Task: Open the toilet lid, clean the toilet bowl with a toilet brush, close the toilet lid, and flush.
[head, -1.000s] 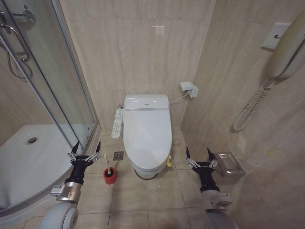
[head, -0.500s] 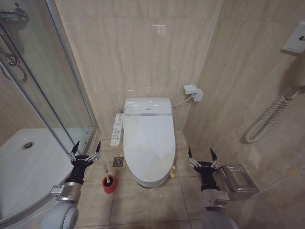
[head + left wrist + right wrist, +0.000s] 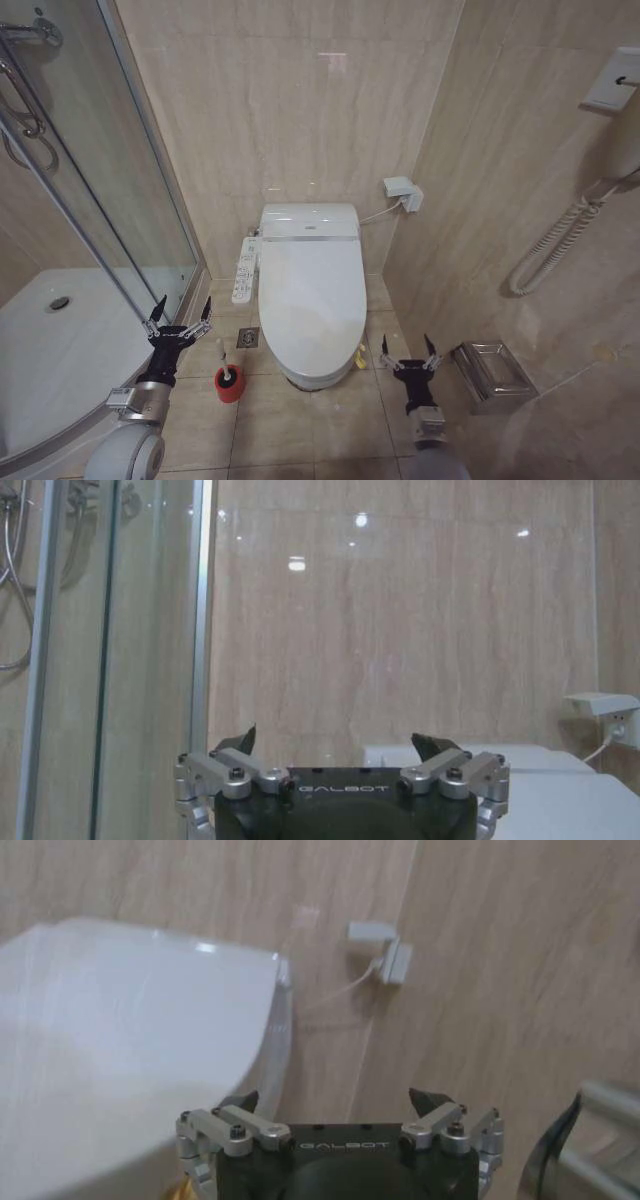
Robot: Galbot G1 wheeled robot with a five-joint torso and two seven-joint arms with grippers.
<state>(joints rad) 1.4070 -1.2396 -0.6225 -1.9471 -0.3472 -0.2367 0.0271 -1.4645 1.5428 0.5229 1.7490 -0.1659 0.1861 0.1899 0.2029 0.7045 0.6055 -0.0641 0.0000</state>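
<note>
A: Where does everything sit around the toilet?

B: The toilet lid (image 3: 311,292) lies shut over the bowl. The toilet brush (image 3: 229,380) stands in its red cup on the floor, just beside the toilet's front on the robot's left. The left gripper (image 3: 180,318) hangs above the cup, fingers spread wide and empty. The right gripper (image 3: 404,353) is low, near the toilet's front on the other side, fingers likewise wide apart.

A: What could go wrong?

B: I'd judge the glossy lid slippery; fingers catching only its front edge may slide off and let it drop. A careless reach could also tip the brush cup.

A: Room to move?

B: Tight. The shower glass (image 3: 150,200) hems in the toilet's left; the wall and metal bin (image 3: 490,372) crowd its right. Open floor lies only before it.
</note>
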